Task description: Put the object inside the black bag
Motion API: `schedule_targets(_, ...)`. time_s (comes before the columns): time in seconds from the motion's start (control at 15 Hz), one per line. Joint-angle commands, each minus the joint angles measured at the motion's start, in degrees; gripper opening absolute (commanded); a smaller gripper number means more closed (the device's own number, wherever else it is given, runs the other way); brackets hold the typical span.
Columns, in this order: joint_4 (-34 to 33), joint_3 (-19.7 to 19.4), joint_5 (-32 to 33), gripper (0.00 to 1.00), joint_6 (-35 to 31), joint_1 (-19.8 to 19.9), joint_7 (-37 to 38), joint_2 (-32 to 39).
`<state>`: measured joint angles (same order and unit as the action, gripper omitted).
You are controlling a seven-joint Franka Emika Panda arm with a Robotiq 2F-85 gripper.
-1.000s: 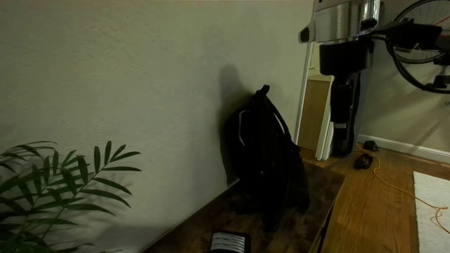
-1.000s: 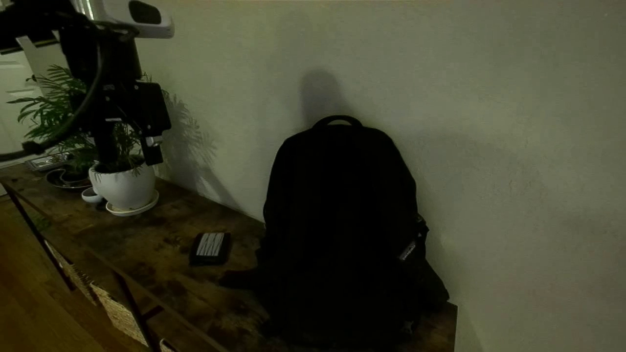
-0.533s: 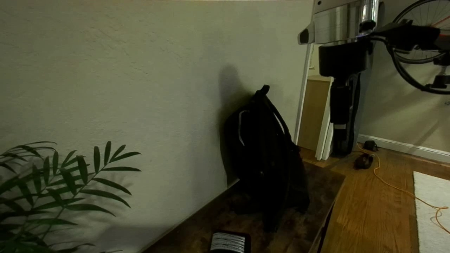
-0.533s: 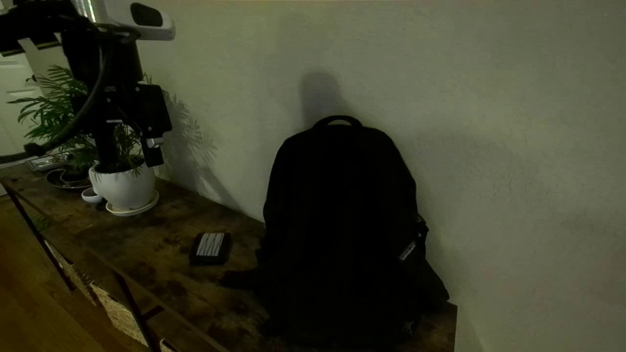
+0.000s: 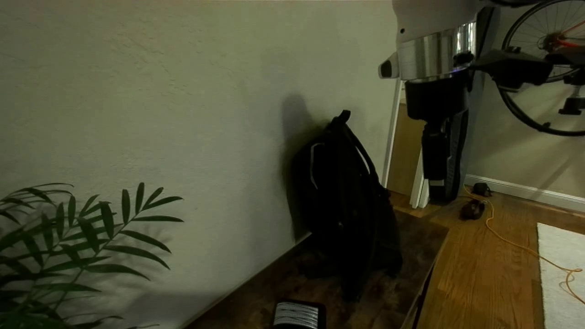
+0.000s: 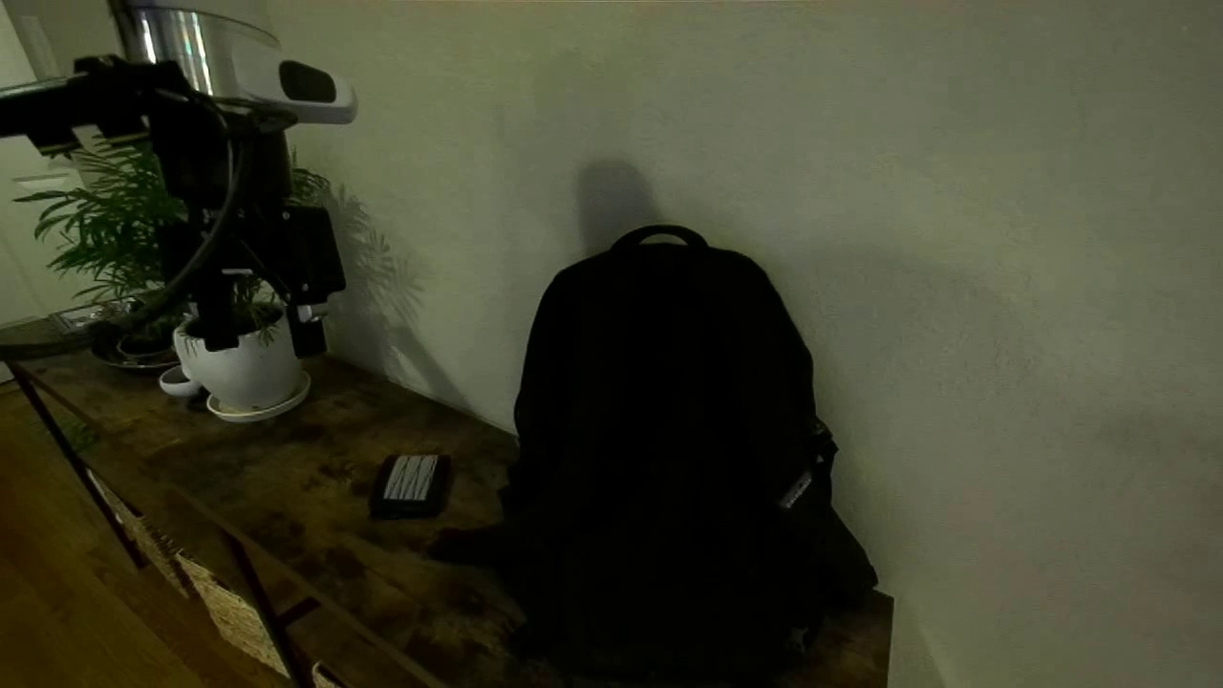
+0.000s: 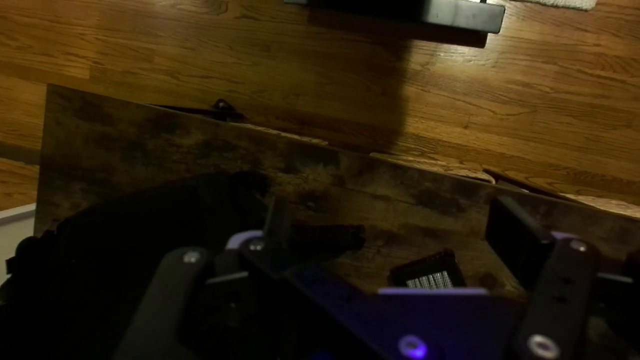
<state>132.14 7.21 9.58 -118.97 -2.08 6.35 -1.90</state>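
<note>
The object (image 6: 411,487), small, flat and dark with a pale striped band, lies on the wooden tabletop beside the black bag (image 6: 669,430). That bag stands upright, leaning against the wall, its loop handle on top; no opening can be made out in its dark fabric. High above the table, apart from both, hangs my gripper (image 6: 265,339) with nothing between its fingers. In the wrist view the jaws are spread wide, and part of the object (image 7: 425,270) appears below between them, its near part hidden by the gripper body. The black bag (image 7: 135,240) fills the lower left there.
A white plant pot (image 6: 244,368) on a saucer stands behind the gripper, with a small white cup (image 6: 179,382) beside it. Palm leaves (image 5: 91,246) spread along the wall. A strap (image 7: 330,235) from the bag lies across the tabletop (image 7: 350,180), whose front edge drops to the floor.
My gripper has come down and, in the last half second, shifted slightly toward the bag. Its fingers have stayed apart. The object and the bag have not moved.
</note>
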Motion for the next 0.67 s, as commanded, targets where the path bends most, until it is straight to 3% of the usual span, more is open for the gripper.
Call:
schedule_targets(0.0, -1.7, -0.5, 1.3, 1.00, -1.1, -1.4, 1.8, 3.2)
schedule_targets(0.6, -3.1, -0.5, 5.1, 1.00, -5.7, -4.3, 6.5, 9.3)
